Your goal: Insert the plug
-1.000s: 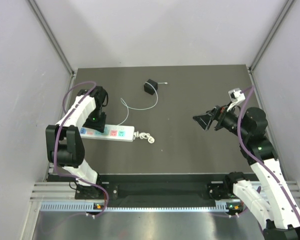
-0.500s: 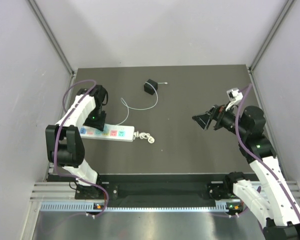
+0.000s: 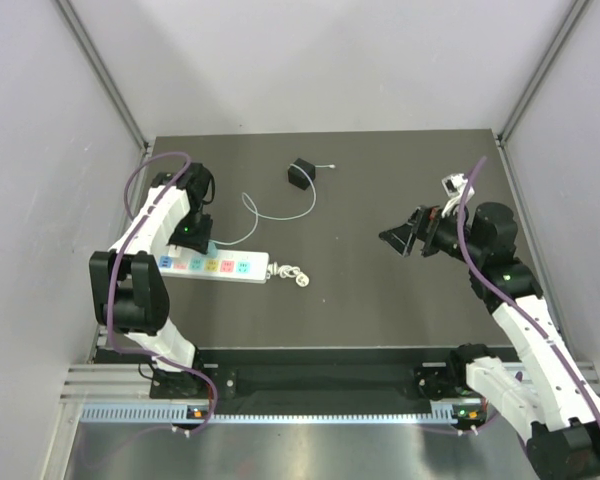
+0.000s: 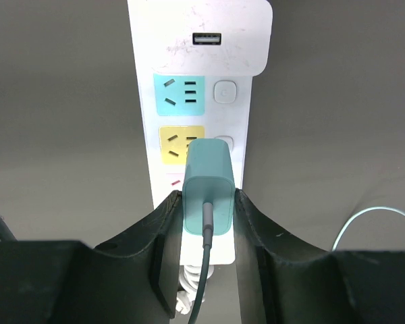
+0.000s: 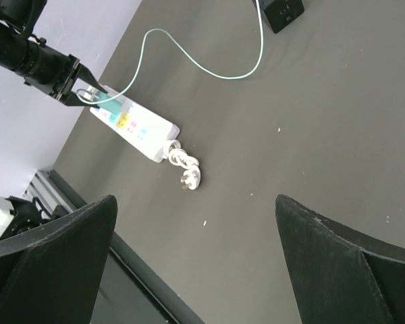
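Dark matte table (image 3: 380, 180), grey walls enclosing it on three sides. The plug (image 4: 208, 185) – a pale teal block with a wire leaving its rear – is sitting between the fingers of the left gripper (image 4: 208, 202), which are pinching its two flat sides. In the left wrist view the plug is standing over the white power strip (image 4: 199, 40), covering the lower edge of the yellow socket and most of the pink one below it. Whether its prongs are seated cannot be told.

From above, the left gripper (image 3: 193, 238) is hanging over the left end of the power strip (image 3: 225, 267), hiding part of the plug. The thin pale wire (image 3: 280, 215) is looping from there across the table to a small black cube (image 3: 300, 173) lying well beyond the strip. A short coiled white cord (image 3: 288, 273) is lying at the strip's right end, touching it.

The right gripper (image 3: 400, 240) is hovering well apart on the right side – fingers spread wide, holding nothing. Its wrist camera is looking between them (image 5: 196, 263) at the strip, the cord (image 5: 182, 169) and the wire (image 5: 209, 67).
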